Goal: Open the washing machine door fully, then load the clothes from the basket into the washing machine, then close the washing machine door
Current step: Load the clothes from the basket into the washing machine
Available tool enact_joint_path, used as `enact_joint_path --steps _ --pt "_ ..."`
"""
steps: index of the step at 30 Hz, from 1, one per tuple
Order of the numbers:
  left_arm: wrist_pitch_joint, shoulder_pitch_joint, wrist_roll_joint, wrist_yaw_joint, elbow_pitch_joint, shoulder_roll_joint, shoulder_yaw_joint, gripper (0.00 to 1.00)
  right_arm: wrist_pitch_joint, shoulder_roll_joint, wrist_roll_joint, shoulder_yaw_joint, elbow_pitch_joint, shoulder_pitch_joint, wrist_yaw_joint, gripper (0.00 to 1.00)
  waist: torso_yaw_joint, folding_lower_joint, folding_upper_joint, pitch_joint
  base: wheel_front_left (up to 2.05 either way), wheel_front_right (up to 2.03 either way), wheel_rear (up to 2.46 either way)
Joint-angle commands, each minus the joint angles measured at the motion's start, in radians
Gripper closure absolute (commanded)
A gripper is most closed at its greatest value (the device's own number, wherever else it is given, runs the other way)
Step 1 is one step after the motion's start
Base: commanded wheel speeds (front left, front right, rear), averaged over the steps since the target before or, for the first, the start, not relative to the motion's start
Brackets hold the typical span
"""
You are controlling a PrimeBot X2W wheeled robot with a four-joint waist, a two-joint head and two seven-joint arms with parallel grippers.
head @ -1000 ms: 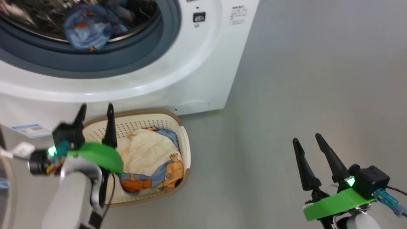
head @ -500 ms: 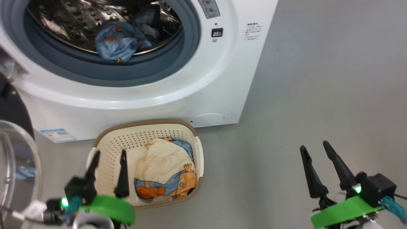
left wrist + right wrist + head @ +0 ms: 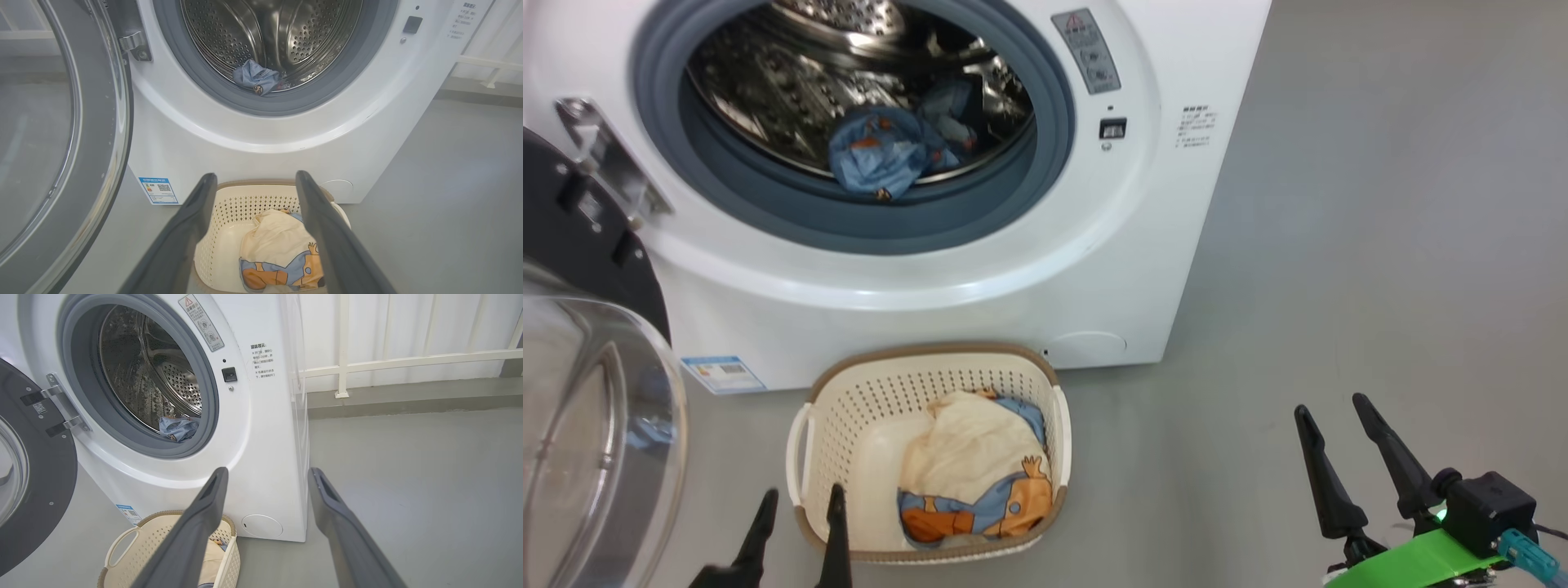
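**Head view.** The left claw (image 3: 800, 500), fingers spread wide and empty, sits at the lower edge of the frame. One fingertip lies over the near left corner of the basket (image 3: 931, 353), and the other lies over the floor (image 3: 1380, 245) just outside the rim. The clothes (image 3: 976, 478), a cream, blue and orange bundle, lie in the basket's right half, near this claw but apart from it. A blue garment (image 3: 882, 151) rests at the lip of the drum, upper centre.

The washing machine (image 3: 1029, 278) stands directly behind the basket, close to its far rim. The washing machine door (image 3: 580, 237) hangs open at the left edge of the frame, with its glass bowl bulging just left of the left claw. Bare grey floor takes up the right of the frame.

The right claw (image 3: 1331, 404), likewise wide and empty, stands at lower right, well apart from the basket. Its fingers lean toward the upper left above a green wrist bracket (image 3: 1413, 559).
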Motion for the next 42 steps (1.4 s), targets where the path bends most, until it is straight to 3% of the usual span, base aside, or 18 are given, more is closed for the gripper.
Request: enact_joint_path --steps 1,19,42 --pt "-0.006 0.002 0.008 -0.001 -0.035 -0.002 0.041 0.0 -0.005 -0.011 -0.006 0.02 -0.021 0.013 0.002 0.0 0.008 0.0 0.0 -0.034 0.0 0.0 0.0" --pt "-0.006 0.188 0.006 0.009 -0.097 -0.015 0.111 0.0 -0.005 -0.018 -0.009 -0.018 -0.027 0.088 0.002 0.0 -0.019 0.0 0.0 -0.148 0.0 0.0 0.0" --pt "-0.006 0.203 -0.011 0.032 -0.121 -0.016 0.1 0.0 -0.005 -0.02 -0.01 -0.014 -0.027 0.095 0.002 0.0 -0.015 0.0 0.0 -0.15 0.0 0.0 0.0"
